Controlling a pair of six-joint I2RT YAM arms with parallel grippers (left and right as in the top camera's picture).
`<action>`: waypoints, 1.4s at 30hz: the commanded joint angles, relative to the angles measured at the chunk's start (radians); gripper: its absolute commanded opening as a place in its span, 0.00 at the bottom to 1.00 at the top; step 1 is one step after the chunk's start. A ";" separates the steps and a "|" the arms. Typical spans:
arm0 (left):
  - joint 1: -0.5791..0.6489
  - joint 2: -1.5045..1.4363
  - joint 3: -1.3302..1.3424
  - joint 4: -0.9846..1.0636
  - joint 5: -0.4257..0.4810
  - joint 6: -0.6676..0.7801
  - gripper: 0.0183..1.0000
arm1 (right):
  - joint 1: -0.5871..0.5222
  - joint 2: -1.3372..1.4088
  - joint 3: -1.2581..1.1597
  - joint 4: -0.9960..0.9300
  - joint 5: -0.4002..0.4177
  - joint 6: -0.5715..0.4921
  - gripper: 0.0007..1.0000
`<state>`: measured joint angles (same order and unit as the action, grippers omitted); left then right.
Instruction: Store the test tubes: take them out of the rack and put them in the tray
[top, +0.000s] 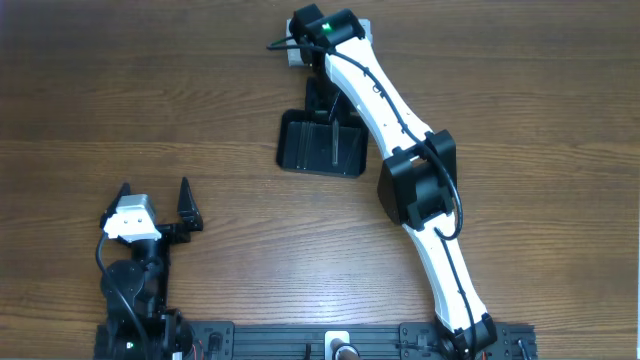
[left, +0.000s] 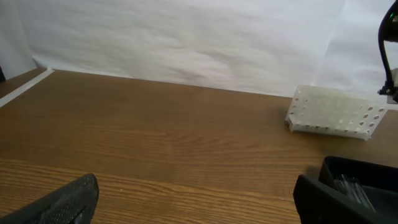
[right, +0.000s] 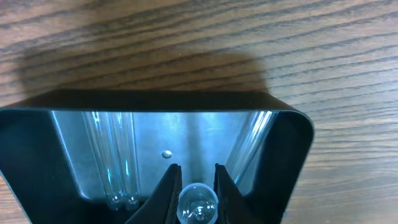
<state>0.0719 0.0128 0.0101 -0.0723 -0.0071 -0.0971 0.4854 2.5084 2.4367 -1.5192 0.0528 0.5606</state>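
The table (top: 120, 90) is crossed by the right arm (top: 400, 130), stretched from the near right to the far middle. The tray (top: 292, 160) lies at mid-table, with the rack (left: 333, 111) just beyond it on the far side. Three tubes (right: 118, 162) are laid across the tray's width. One more tube (right: 197, 206) is pinched by the right pincer (right: 196, 174) directly over the tray floor. Its round end is seen end-on, but its long axis is judged to run much the same way as the laid ones. Lowering would be called for. The left pincer (top: 155, 192) is held spread at the near left, well apart from the tray.
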 joint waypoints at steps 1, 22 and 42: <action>0.004 -0.008 -0.004 -0.003 0.010 0.011 1.00 | -0.002 0.011 -0.029 0.019 -0.019 0.038 0.10; 0.004 -0.008 -0.004 -0.003 0.010 0.011 1.00 | -0.011 0.011 -0.143 0.103 -0.018 0.038 0.13; 0.004 -0.008 -0.004 -0.003 0.010 0.011 1.00 | -0.032 -0.121 -0.119 0.100 -0.083 -0.023 0.38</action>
<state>0.0719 0.0128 0.0101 -0.0727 -0.0071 -0.0967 0.4679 2.5015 2.3035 -1.4120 0.0006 0.5697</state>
